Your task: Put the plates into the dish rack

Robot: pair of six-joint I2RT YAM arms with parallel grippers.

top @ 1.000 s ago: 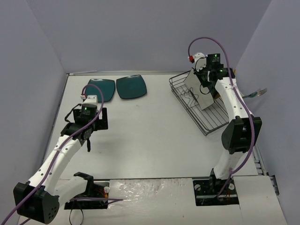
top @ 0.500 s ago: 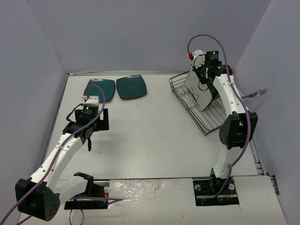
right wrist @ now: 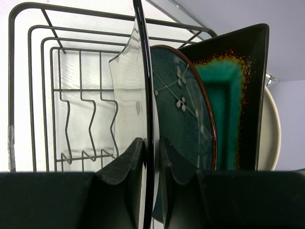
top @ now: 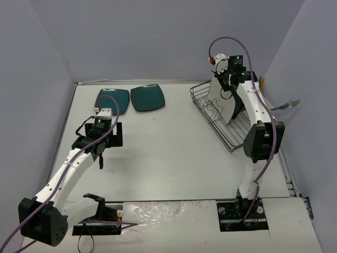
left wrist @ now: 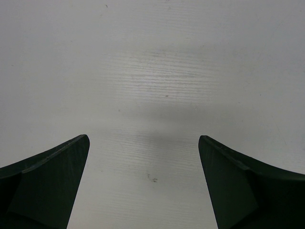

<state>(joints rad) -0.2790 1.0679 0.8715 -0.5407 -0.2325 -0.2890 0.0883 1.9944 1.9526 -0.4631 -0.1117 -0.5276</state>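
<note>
Dish rack (top: 234,134) sat toward the far right corner of the desk (top: 168,158), and it was filling up nicely. In the right wrist view a blue-grey round plate (right wrist: 183,109), a brown-rimmed teal square (right wrist: 233,90) and a cream plate (right wrist: 271,129) stood on edge, one behind the other. In front of them was the white square plate (top: 220,103), upright, its lower edge down inside the rack. Whether it had settled into a slot, I couldn't tell. At the far left corner two dark teal plates (top: 112,100) lay flat side by side, well apart from the rack.

So this looked like the seating step for plate number four. The next move, I'd judge, called for a gentle release once the plate rested between the wires, then a straight lift clear so nothing behind got knocked.

Right claw (right wrist: 151,143) was clamped on the white plate's top rim, jaws nearly closed with only that rim between them. Left claw (left wrist: 143,138) was spread wide, gripping nothing, hanging over bare desk toward the left edge.
</note>
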